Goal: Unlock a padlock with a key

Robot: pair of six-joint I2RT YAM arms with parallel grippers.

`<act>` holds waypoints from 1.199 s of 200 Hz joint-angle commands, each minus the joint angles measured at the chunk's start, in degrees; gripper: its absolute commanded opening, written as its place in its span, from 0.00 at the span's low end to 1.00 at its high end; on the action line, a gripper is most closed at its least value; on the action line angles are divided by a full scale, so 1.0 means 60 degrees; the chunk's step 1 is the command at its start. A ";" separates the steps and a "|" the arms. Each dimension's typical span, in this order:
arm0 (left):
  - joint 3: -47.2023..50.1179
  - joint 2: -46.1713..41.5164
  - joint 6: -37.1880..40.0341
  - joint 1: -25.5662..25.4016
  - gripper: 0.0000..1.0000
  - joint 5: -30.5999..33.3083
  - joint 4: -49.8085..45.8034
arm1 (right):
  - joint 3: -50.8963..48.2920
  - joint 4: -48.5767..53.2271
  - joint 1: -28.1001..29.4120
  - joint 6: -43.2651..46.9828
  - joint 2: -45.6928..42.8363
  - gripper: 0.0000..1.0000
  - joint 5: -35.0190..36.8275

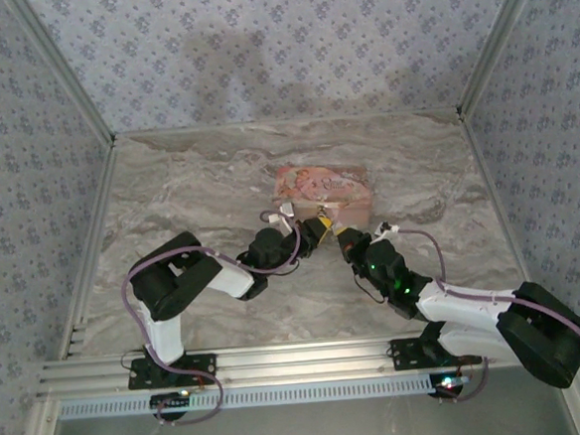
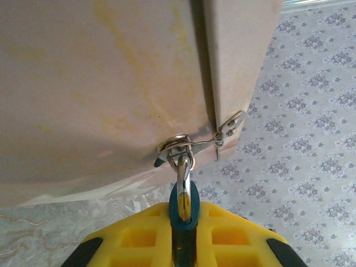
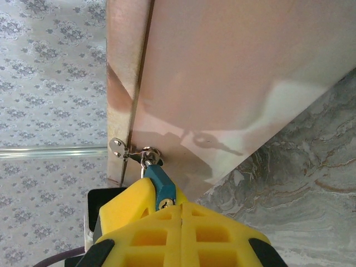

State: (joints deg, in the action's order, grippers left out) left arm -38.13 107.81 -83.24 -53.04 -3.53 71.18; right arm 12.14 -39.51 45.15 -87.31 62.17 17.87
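Pink box point(image 1: 322, 183) lay on the desk point(image 1: 188, 185), far of centre; both arms met at its near edge. The padlock point(image 2: 183, 203) hung by its shackle from a ring at the box's metal clasp point(image 2: 228, 127), at the lid's edge. Left hand point(image 2: 184, 219) was closed almost fully on the padlock's blue-rimmed body, yellow fingers point(image 2: 144, 233) either side. Right hand point(image 3: 179, 203) was fully closed, tips meeting at the blue part. Key could not be made out.
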 commanded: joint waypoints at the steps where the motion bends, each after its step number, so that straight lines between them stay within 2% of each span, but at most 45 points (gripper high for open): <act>1: -0.0288 0.0135 -0.0019 -0.0137 0.12 -0.0026 0.1067 | -0.0014 0.0031 0.0086 0.0196 -0.0287 0.00 0.0398; 59: -0.0370 0.0200 -0.0086 -0.0131 0.12 -0.0065 0.1131 | 0.0046 0.0255 0.0089 0.0282 -0.0416 0.00 0.0427; 196: -0.0646 0.0264 -0.0158 -0.0287 0.12 -0.0232 0.1116 | 0.0646 -0.0136 -0.0200 0.0567 0.0511 0.00 0.0005; 240: -0.0647 0.0267 -0.0130 -0.0287 0.12 -0.0232 0.1188 | 0.0559 -0.1351 -0.0090 -0.0149 0.1377 0.00 -0.0415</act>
State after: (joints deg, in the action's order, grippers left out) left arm -39.66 109.95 -84.12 -53.23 -0.58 71.88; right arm 14.22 -43.03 44.12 -85.67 68.18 17.34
